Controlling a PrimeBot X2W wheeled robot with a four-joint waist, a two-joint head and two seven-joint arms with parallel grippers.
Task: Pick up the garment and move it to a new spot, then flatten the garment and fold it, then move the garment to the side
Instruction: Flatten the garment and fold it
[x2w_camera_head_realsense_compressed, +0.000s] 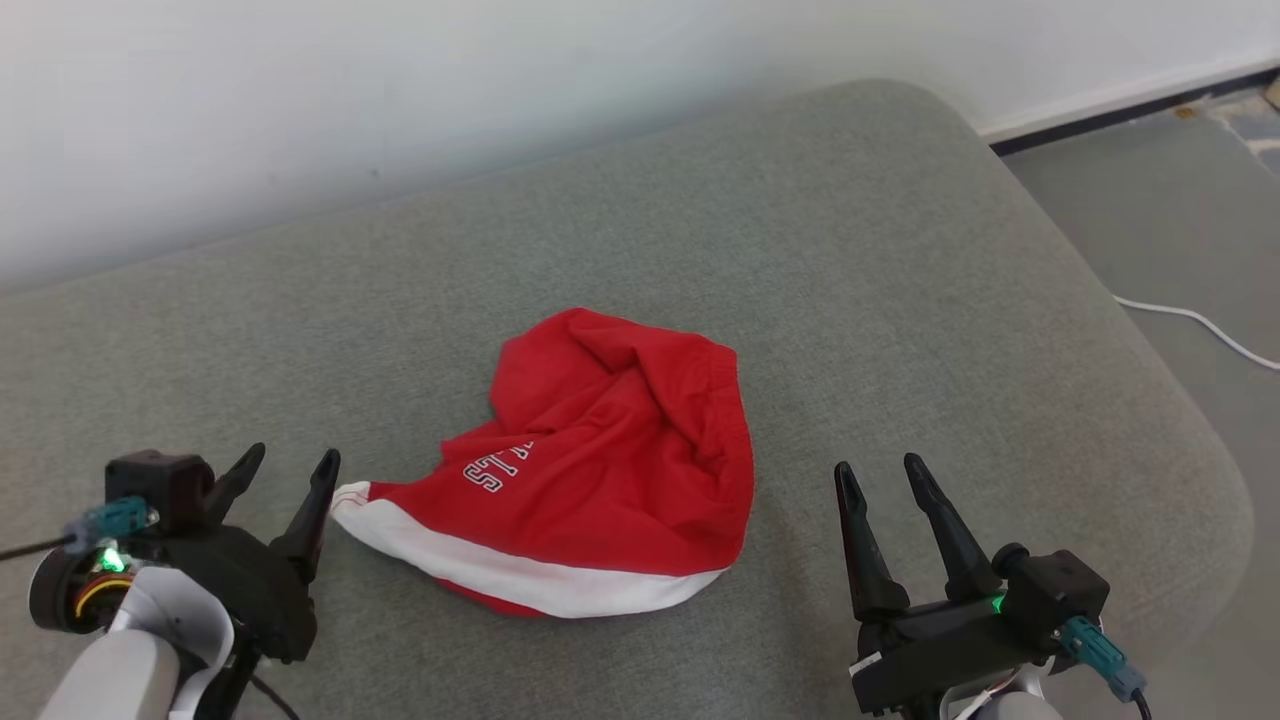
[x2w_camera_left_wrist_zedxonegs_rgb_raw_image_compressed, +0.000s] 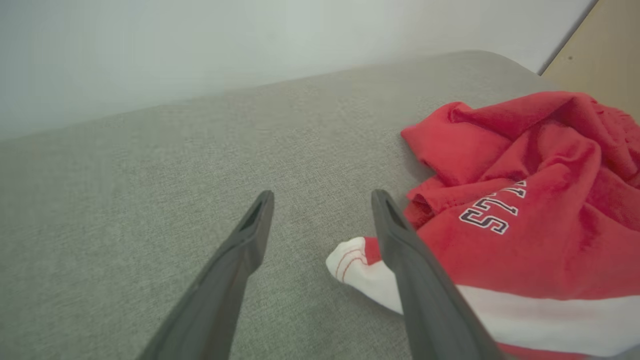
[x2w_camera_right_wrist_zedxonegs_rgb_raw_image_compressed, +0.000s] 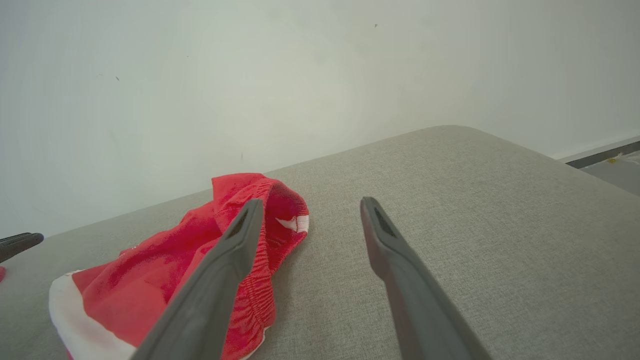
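Observation:
A red garment (x2w_camera_head_realsense_compressed: 600, 460) with a white hem band and dark-outlined white lettering lies crumpled on the grey cushion (x2w_camera_head_realsense_compressed: 700, 230). Its white corner points toward my left gripper (x2w_camera_head_realsense_compressed: 292, 460), which stands open just left of that corner, nothing between its fingers. In the left wrist view the garment (x2w_camera_left_wrist_zedxonegs_rgb_raw_image_compressed: 525, 220) lies to the right of the open left gripper (x2w_camera_left_wrist_zedxonegs_rgb_raw_image_compressed: 322, 197), whose right finger overlaps the white corner. My right gripper (x2w_camera_head_realsense_compressed: 880, 468) is open too, to the right of the garment. The right wrist view has the garment (x2w_camera_right_wrist_zedxonegs_rgb_raw_image_compressed: 165, 270) at lower left, behind the left finger of the right gripper (x2w_camera_right_wrist_zedxonegs_rgb_raw_image_compressed: 310, 202).
A pale wall (x2w_camera_head_realsense_compressed: 400, 90) runs along the cushion's far edge. The cushion's rounded right edge drops to a grey floor (x2w_camera_head_realsense_compressed: 1180, 220), where a white cable (x2w_camera_head_realsense_compressed: 1200, 325) lies. Bare cushion surrounds the garment on all sides.

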